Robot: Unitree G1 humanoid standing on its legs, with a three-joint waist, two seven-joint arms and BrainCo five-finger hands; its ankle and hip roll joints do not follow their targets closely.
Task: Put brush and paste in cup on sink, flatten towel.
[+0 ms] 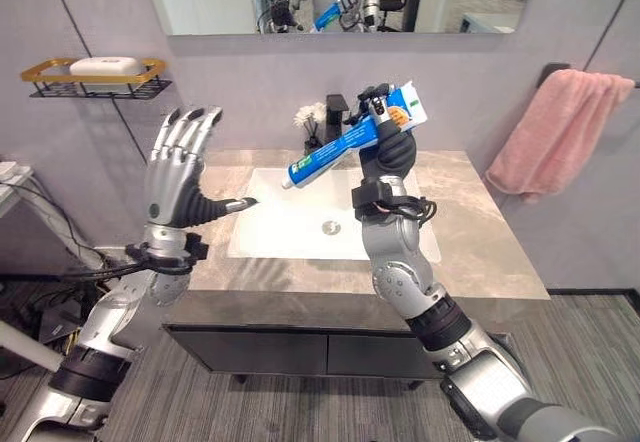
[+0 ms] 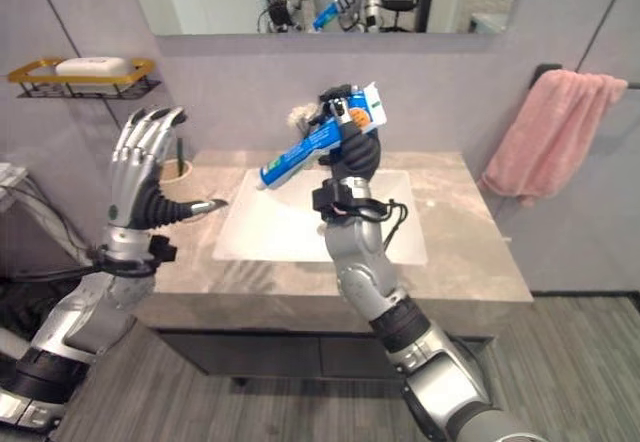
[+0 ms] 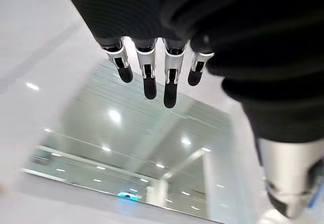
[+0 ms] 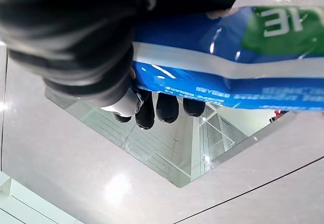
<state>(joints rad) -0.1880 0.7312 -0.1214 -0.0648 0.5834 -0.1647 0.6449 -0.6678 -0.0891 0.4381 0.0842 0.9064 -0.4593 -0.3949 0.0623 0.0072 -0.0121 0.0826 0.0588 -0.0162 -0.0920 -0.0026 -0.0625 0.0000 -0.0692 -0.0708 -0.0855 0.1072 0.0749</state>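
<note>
Your right hand (image 1: pixel 385 147) has its fingers clenched round the paste (image 1: pixel 345 142) above the sink (image 1: pixel 300 227); left hand (image 1: pixel 175 177) fingers straight, released

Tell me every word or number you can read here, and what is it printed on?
Paste tube, held in the right hand: large white letters on a green patch, cut off at the picture's edge; no whole word can be read.
Same tube, small white line on the blue part: too blurred to read.
Soap, towel, sink: no print seen.
</note>
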